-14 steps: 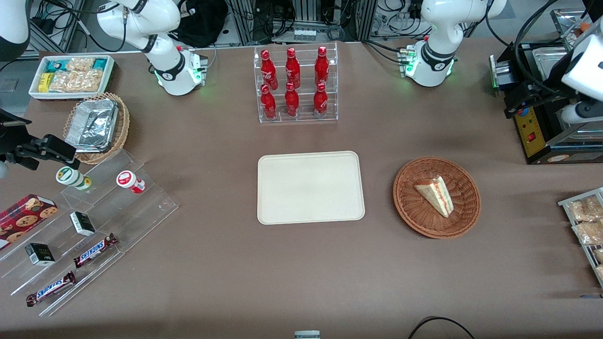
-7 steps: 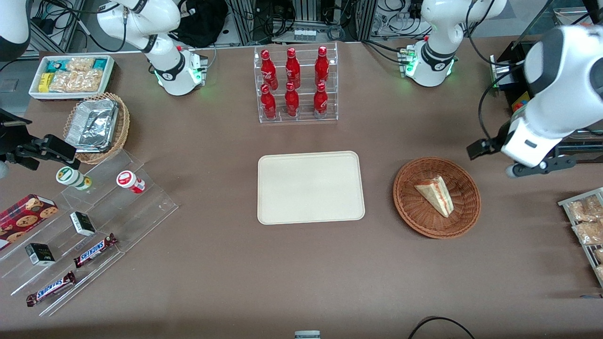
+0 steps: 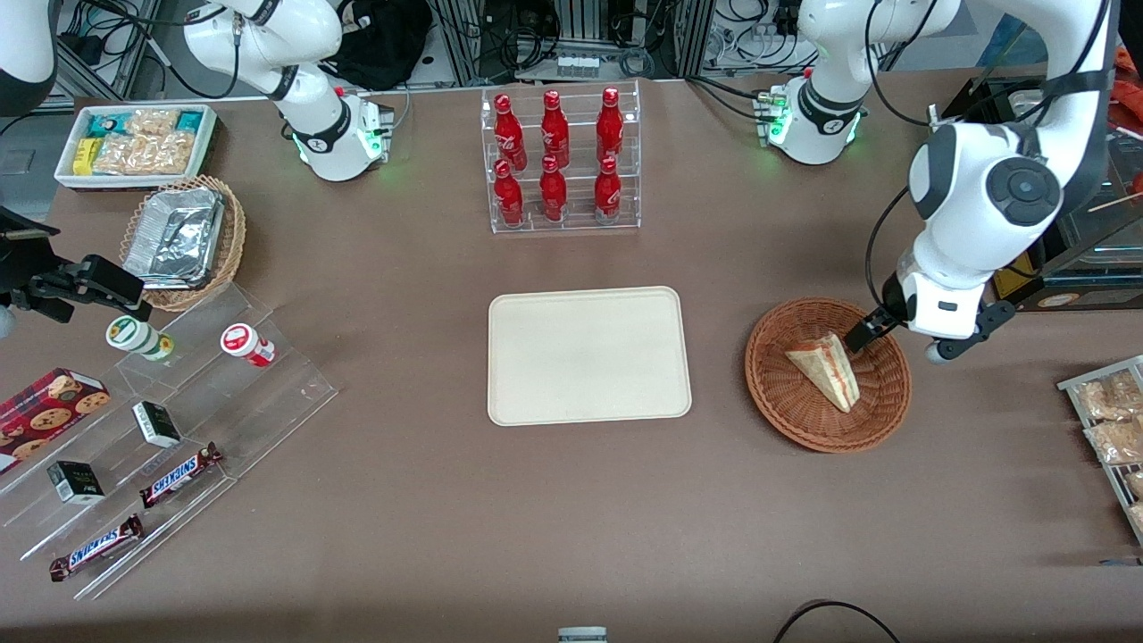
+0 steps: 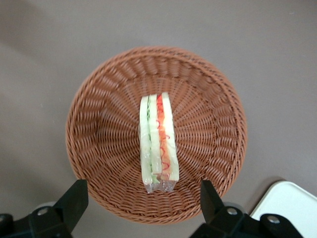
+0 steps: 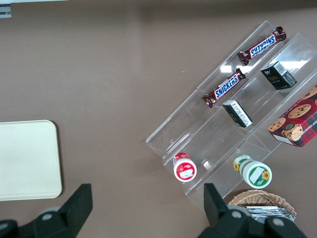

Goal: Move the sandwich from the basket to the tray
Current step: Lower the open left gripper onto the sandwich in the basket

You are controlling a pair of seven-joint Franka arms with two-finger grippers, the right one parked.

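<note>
The sandwich (image 3: 826,368), a pale wedge with a red-orange stripe, lies in the round reddish-brown wicker basket (image 3: 786,413) toward the working arm's end of the table. The cream rectangular tray (image 3: 589,354) lies flat beside the basket, at mid-table. My left gripper (image 3: 900,344) hangs open above the basket's rim, on the side toward the working arm's end, well above the sandwich. In the left wrist view the sandwich (image 4: 157,144) lies lengthwise in the basket (image 4: 99,99), the open gripper (image 4: 142,203) straddles the basket's rim, and a tray corner (image 4: 292,208) shows.
A clear rack of red bottles (image 3: 560,161) stands farther from the camera than the tray. A black machine (image 3: 1027,259) and a rack of snack packets (image 3: 1107,420) sit near the basket at the working arm's end. Acrylic display steps (image 3: 179,420) and a foil-filled tan basket (image 3: 183,237) lie toward the parked arm's end.
My left arm has swung in from the table's end toward the basket and lowered, so the gripper now hangs over the basket's rim. The sandwich and tray have not moved.
</note>
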